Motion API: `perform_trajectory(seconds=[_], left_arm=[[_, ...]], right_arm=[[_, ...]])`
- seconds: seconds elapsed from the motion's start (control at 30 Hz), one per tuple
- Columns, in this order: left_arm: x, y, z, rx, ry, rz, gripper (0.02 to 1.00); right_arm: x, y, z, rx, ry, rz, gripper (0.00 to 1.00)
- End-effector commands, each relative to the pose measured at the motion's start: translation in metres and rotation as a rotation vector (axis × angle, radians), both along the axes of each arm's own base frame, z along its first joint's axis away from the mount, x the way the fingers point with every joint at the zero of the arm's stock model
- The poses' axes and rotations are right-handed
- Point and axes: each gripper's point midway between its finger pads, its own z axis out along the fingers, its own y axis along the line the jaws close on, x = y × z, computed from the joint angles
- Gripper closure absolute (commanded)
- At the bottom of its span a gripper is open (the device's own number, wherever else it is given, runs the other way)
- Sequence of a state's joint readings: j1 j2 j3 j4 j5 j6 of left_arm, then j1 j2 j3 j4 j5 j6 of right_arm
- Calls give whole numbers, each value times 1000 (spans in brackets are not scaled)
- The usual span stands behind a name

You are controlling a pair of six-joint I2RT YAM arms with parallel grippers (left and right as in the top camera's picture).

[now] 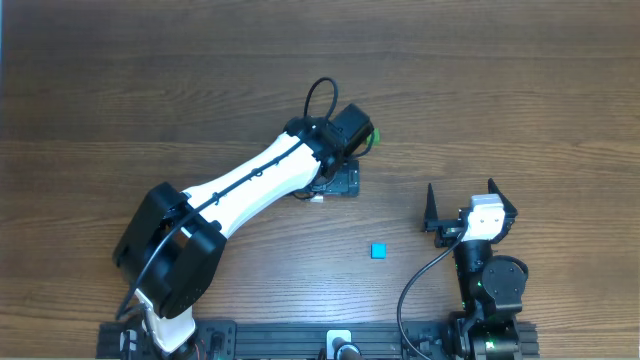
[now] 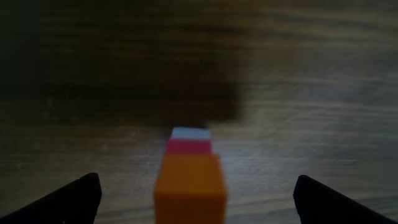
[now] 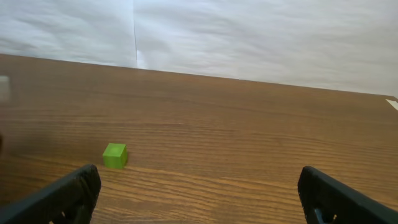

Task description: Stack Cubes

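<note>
Orange cube (image 2: 189, 186) tops your stack, with red cube (image 2: 188, 146) and white cube (image 2: 191, 133) under it, between left gripper's (image 2: 196, 180) released jaws. Blue cube (image 1: 378, 250) and green cube (image 3: 115, 155) sit apart on the surface (image 1: 520, 90). Right gripper (image 3: 199, 169) jaws released, empty.

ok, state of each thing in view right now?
left gripper: open, either side of the orange cube, not touching it
right gripper: open, empty
orange cube: free, ungripped
red cube: edge peeking past orange, apparently stacked
white cube: edge peeking past red
green cube: loose on table, unstacked
blue cube: loose on table, unstacked
</note>
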State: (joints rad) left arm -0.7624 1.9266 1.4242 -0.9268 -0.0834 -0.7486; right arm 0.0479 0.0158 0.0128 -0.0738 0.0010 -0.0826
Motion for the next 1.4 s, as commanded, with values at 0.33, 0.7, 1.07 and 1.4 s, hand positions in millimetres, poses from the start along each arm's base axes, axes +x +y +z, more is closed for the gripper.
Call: perform_trajectory(seconds=[0.33, 0.7, 1.07, 1.4], left_arm=[[73, 65, 210, -199, -694, 246, 20], [65, 186, 265, -358, -918, 338, 23], [-16, 256, 228, -239, -1214, 271, 53], [-51, 238, 219, -93, -1430, -60, 23]], right_arm=[[0, 0, -1, 0, -4, 2, 7], [0, 0, -1, 0, -4, 2, 9], [0, 0, -1, 0, -4, 2, 9], [0, 0, -1, 0, -4, 2, 7]])
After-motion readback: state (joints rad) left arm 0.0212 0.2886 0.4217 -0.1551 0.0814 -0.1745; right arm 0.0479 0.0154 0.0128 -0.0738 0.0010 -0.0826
